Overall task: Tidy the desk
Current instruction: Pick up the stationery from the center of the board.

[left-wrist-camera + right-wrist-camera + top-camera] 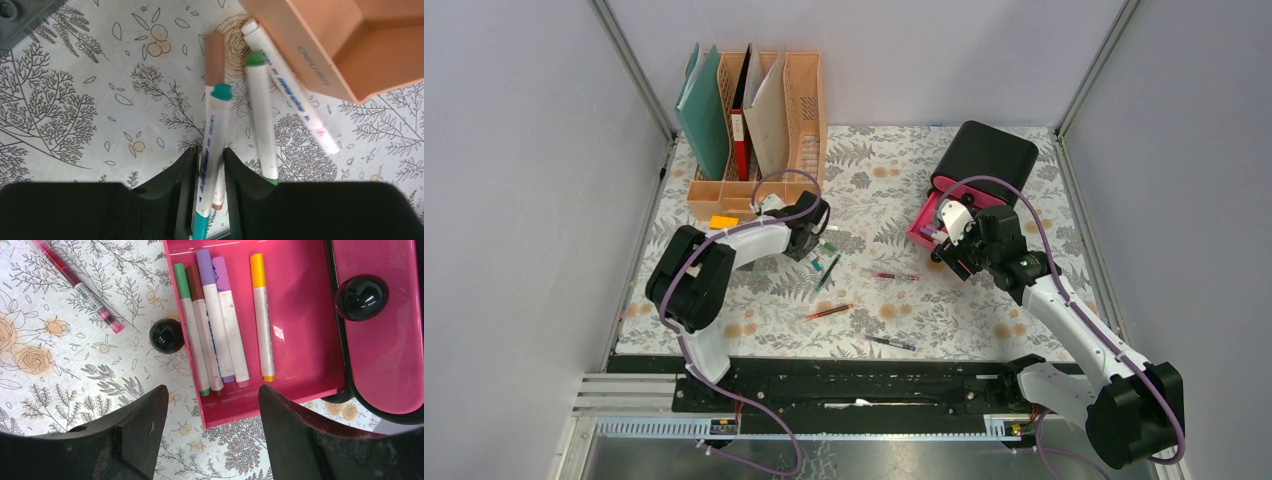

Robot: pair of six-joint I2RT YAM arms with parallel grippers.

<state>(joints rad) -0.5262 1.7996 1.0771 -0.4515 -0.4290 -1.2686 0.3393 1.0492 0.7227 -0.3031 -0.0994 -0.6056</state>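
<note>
Your L gripper (209, 165) is clamped on the teal-capped marker (216, 125) near the peach rack (320, 45); R gripper (212, 410) hangs w/ jaws apart over the pink drawer (310, 340), both on the floral desk (984, 310)

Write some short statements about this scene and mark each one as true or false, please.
1. The pink drawer holds five markers. True.
2. The right pincer grips a marker. False: it is open and empty, hovering over the drawer's near edge.
3. A white marker lies between the fingers of the left pincer. True.
4. The file rack is empty. False: folders stand in it.
5. The red pen lies inside the drawer. False: it lies on the desk, beside the drawer.
</note>
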